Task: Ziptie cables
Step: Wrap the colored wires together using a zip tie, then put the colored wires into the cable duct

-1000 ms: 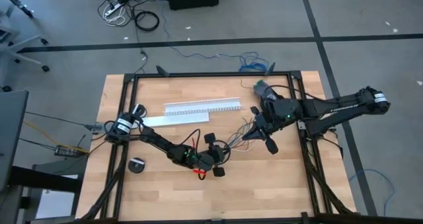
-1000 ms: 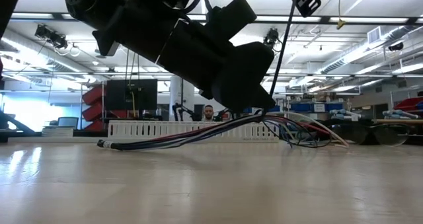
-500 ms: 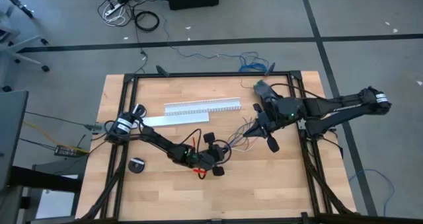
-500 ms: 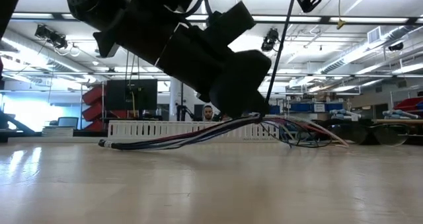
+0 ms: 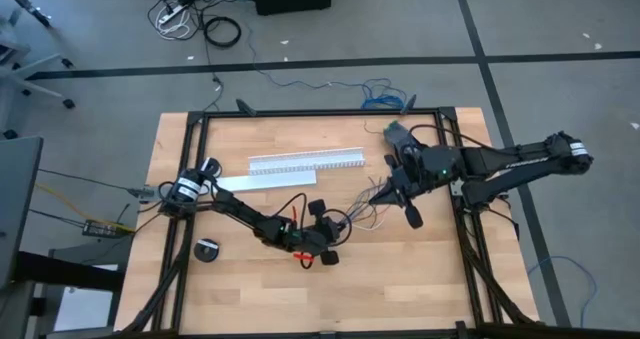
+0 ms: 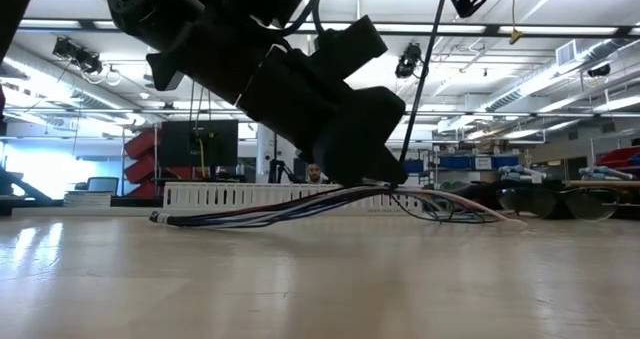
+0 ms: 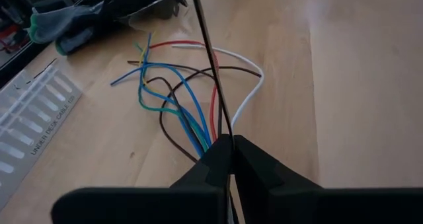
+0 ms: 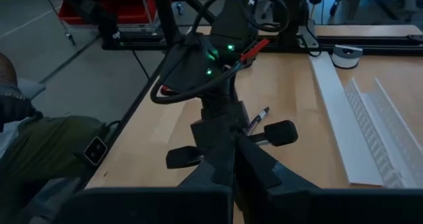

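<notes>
free: bare table [image 5: 240,289] front — blocked: cables [image 5: 362,207] between arms; channel [image 5: 305,162] behind

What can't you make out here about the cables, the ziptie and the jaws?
Left wrist view: the fingers hide whether the shut left jaws pinch the ziptie, the cables, or both.
Low view: the left arm covers that spot.
High view: the ziptie is too thin to find.
Right wrist view: the right jaws hide whatever they hold.
</notes>
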